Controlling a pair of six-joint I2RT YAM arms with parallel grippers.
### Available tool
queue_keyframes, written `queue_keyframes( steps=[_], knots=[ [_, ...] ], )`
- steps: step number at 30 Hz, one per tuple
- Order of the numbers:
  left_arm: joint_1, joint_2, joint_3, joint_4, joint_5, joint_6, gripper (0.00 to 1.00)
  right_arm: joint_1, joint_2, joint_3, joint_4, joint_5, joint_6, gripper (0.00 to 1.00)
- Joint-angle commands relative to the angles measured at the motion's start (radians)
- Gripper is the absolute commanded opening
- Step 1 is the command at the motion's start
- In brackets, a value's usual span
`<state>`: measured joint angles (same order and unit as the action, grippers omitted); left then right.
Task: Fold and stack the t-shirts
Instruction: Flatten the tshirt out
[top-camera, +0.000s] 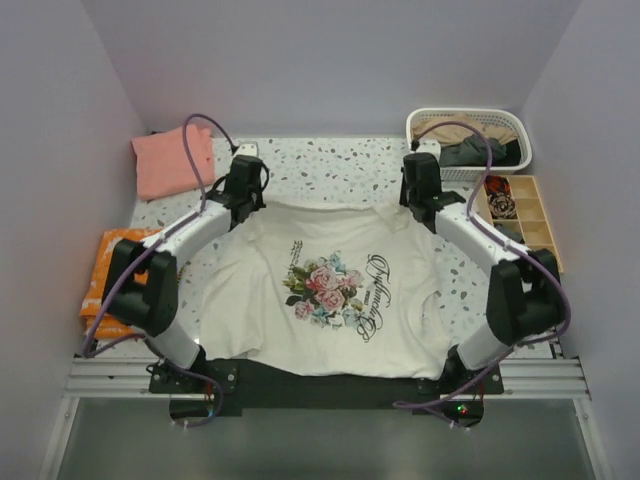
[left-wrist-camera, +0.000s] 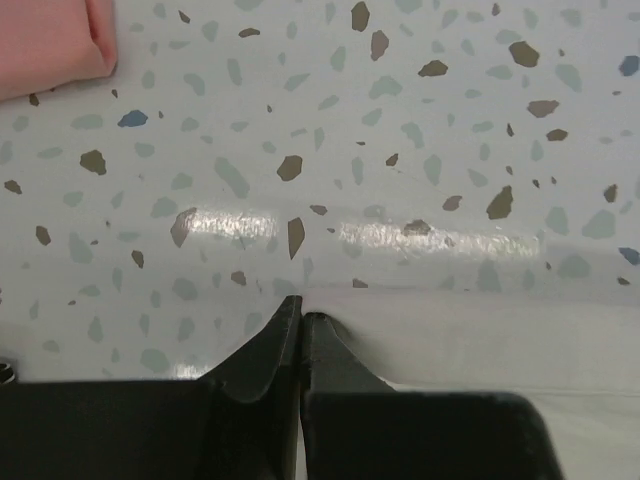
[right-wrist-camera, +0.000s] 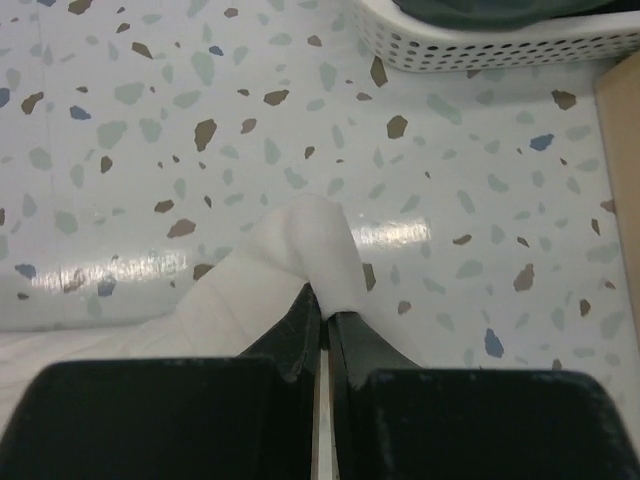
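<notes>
Top external view: the cream t-shirt (top-camera: 330, 290) is held up by its far corners, spread out above the speckled table (top-camera: 330, 165), between the two arms, its pink-rose print and black script facing up. Its near edge sits by the arm bases and its far edge runs between the two grippers. The left gripper (top-camera: 246, 203) is raised at the far left corner of that shirt and the right gripper (top-camera: 421, 208) at the far right corner. A folded salmon-pink t-shirt (top-camera: 172, 163) rests at the far left of the table, well apart from the cream one. An orange folded cloth (top-camera: 103, 280) lies at the left edge, partly behind the left arm. At the far right a white basket (top-camera: 515, 125) holds a dark grey garment (top-camera: 478, 150) and a tan garment (top-camera: 440, 133). Just beside it on the near side is a wooden tray (top-camera: 550, 225) with compartments

Left wrist view: the black fingers (left-wrist-camera: 270, 350) are pressed together, tips above the table. The cream shirt's edge starts right at the tips and runs off to the right. Some cloth is caught between them. A corner of the salmon-pink shirt shows at the upper left

Right wrist view: the fingers (right-wrist-camera: 365, 350) are closed tight on a fold of the cream shirt, which bulges up past the tips; more cream cloth trails to the lower left. The basket's perforated wall crosses the top right, and the tray's edge shows at the right
</notes>
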<state>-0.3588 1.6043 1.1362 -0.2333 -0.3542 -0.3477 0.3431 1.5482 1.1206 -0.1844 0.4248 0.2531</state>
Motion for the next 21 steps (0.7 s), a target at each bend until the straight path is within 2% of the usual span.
queue_keyframes(
  steps=[1, 5, 9, 11, 14, 19, 20, 21],
  knots=[
    [0.058, 0.201, 0.169, 0.130, -0.072, 0.026, 0.00, -0.041, 0.185, 0.211, 0.132, -0.109, -0.003, 0.00],
    [0.124, 0.327, 0.295, 0.189, -0.023, 0.038, 0.00, -0.073, 0.349, 0.378, 0.112, -0.165, -0.032, 0.00],
    [0.178, 0.463, 0.421, 0.177, 0.067, 0.081, 0.00, -0.107, 0.466, 0.530, 0.080, -0.257, -0.034, 0.00],
    [0.198, 0.518, 0.520, 0.126, 0.118, 0.104, 0.00, -0.118, 0.504, 0.550, 0.083, -0.283, -0.026, 0.00],
    [0.218, 0.629, 0.633, 0.069, 0.165, 0.127, 0.18, -0.128, 0.538, 0.584, 0.080, -0.316, -0.018, 0.00],
    [0.239, 0.661, 0.668, 0.061, 0.218, 0.144, 0.22, -0.136, 0.553, 0.576, 0.095, -0.365, -0.011, 0.00],
    [0.241, 0.671, 0.671, 0.054, 0.225, 0.147, 0.21, -0.138, 0.556, 0.570, 0.100, -0.376, -0.006, 0.00],
    [0.242, 0.675, 0.675, 0.048, 0.231, 0.147, 0.15, -0.139, 0.556, 0.567, 0.109, -0.386, -0.003, 0.00]
  ],
)
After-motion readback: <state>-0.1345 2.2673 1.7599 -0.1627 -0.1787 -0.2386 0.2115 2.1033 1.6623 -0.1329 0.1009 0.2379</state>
